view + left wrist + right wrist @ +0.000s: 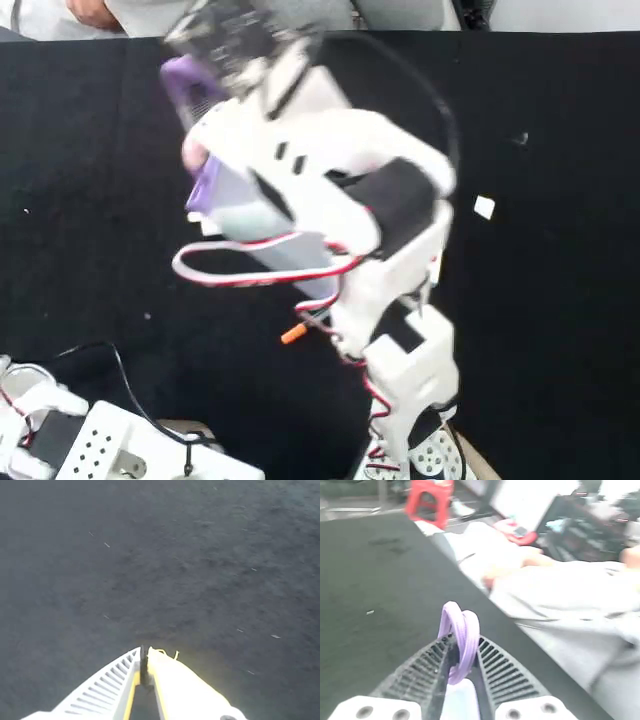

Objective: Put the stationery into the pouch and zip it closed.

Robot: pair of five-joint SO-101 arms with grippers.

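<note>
Where seen from its own wrist, pinches a purple loop (457,625) with the right gripper (463,645), both ribbed fingers closed against it, no gap either side. Belongs to the pouch (225,195), lilac with a whitish lower part. Sticks out from under the right arm (390,250) in the high view, over the far left part of the black table (560,300), close to the far edge. Cannot tell whether lifted clear off the table or still touching it. Cannot tell zip state either. Hides the middle of the pouch behind white arm links and a red-white cable (230,275).

Has the left arm (70,440) folded low at the near left corner. Points the left gripper (145,655) down at the black table surface, fingertips pressed together, nothing between them.

Also spotted: small orange piece (293,333) just beside the right arm's lower link, too small to tell what. Small white scrap (484,207) on the table on the arm's right side, well apart from the pouch.
</note>
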